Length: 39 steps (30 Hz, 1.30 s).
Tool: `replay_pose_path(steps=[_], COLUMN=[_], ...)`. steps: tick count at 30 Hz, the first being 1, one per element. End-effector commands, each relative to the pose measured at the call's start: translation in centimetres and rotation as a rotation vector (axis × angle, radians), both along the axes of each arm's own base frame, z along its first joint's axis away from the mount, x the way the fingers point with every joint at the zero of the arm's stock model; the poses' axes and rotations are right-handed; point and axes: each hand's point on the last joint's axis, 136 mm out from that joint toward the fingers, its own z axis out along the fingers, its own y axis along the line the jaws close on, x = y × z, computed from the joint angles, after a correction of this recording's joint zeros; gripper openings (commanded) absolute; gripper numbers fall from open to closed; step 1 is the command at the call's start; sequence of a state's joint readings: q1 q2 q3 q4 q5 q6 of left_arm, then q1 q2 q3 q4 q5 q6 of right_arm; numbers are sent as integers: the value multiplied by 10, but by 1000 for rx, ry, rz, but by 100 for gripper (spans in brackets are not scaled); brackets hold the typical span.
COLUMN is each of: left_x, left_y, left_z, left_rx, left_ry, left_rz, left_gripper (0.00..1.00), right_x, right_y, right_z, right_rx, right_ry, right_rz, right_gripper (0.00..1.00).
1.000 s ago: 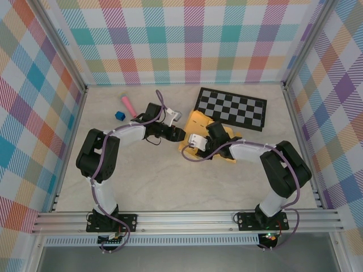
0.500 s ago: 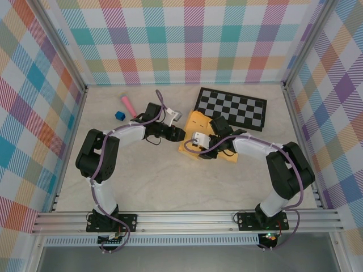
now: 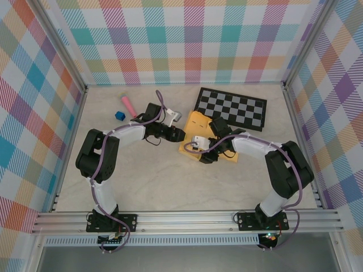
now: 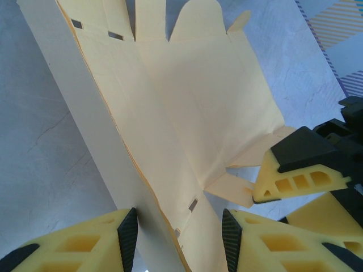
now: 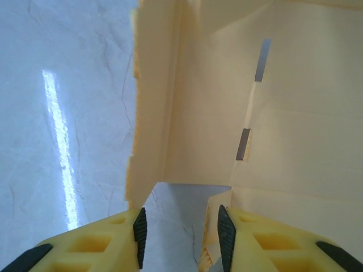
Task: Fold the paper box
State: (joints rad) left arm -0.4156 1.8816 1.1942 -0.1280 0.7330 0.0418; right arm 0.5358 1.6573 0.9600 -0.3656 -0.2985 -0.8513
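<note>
Grippers closing on the fold
Paper box (image 3: pixel 197 120) sits half-raised just before the checkered board (image 3: pixel 231 108). Right gripper (image 5: pixel 180 226) has shifted to the edge farthest from that board, jaws apart, holding nothing. Left gripper (image 4: pixel 178 232), agape, straddles the raised wall, so creasing looks next.

The right fingers (image 5: pixel 85 246) have been shifted a little toward the near edge of the paper box (image 3: pixel 194 120).
</note>
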Motion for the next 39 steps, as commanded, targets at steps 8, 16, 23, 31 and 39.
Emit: replay_pose_path(steps=[8, 16, 23, 31, 39], left_x=[2, 5, 14, 39, 51], left_y=[-2, 0, 30, 124, 138], left_z=[21, 38, 70, 61, 52], left_rx=[-34, -57, -85, -67, -107], left_ry=[-27, -43, -70, 59, 75], left_rz=[-15, -7, 98, 496, 600], left_gripper=[45, 50, 67, 74, 77], right_x=[17, 18, 49, 79, 72], right_y=[4, 9, 23, 55, 88], right_z=[5, 8, 22, 35, 16], right_rx=[35, 63, 105, 257, 331], right_ry=[17, 81, 133, 243, 287], right_rz=[-28, -71, -273, -639, -843], right_gripper=[3, 0, 0, 0, 0])
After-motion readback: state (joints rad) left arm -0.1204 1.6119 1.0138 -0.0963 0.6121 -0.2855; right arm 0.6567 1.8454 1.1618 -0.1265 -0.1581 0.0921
